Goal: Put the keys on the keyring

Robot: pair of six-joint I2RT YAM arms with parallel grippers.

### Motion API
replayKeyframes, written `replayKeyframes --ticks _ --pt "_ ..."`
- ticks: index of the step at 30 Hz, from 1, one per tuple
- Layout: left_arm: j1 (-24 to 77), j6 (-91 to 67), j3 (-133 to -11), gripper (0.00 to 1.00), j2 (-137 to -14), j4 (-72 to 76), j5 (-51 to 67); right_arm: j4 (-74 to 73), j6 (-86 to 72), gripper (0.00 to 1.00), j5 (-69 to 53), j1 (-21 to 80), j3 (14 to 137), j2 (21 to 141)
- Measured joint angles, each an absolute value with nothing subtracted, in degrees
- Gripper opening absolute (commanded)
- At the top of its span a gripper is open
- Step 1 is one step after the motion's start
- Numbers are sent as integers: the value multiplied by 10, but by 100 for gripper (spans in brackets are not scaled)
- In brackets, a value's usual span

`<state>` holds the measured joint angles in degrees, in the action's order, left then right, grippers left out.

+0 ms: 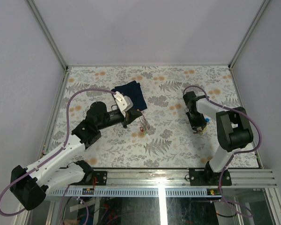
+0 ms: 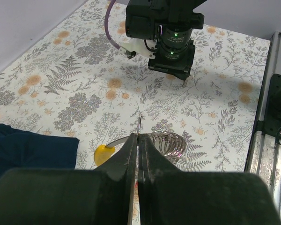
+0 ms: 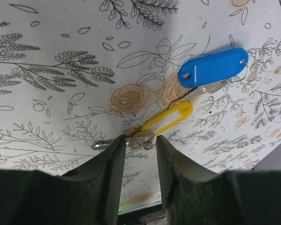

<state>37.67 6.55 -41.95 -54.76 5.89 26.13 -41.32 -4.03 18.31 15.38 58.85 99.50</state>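
Note:
My left gripper point(image 1: 132, 116) point(image 2: 139, 137) is shut on a thin wire end of the silvery keyring point(image 2: 170, 143), whose stretched coils lie just right of the fingertips; the ring also shows in the top view point(image 1: 144, 123). The ring's yellow end piece lies just left of the fingers, its wire reaching to them. My right gripper point(image 1: 197, 125) point(image 3: 139, 139) is open and low over the table, its jaws either side of the head and small ring of a yellow-tagged key point(image 3: 167, 118). A blue-tagged key point(image 3: 213, 67) lies just beyond it.
A dark navy folded cloth point(image 1: 131, 92) point(image 2: 28, 147) lies behind the left gripper. The floral table mat point(image 1: 168, 140) is bounded by grey walls at the back and sides and a metal rail point(image 1: 178, 176) at the front.

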Motion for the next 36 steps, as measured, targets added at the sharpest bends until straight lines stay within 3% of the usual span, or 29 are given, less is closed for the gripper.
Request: replayKeyframes --ticks 19,26,36 --pt "366 62 -418 0 -548 67 272 -414 -32 1 178 154 592 1004" --pt "366 60 -416 0 -548 69 278 -413 -36 0 164 154 592 1000" --pt "361 60 -416 0 -548 69 281 -387 -76 0 22 217 608 962"
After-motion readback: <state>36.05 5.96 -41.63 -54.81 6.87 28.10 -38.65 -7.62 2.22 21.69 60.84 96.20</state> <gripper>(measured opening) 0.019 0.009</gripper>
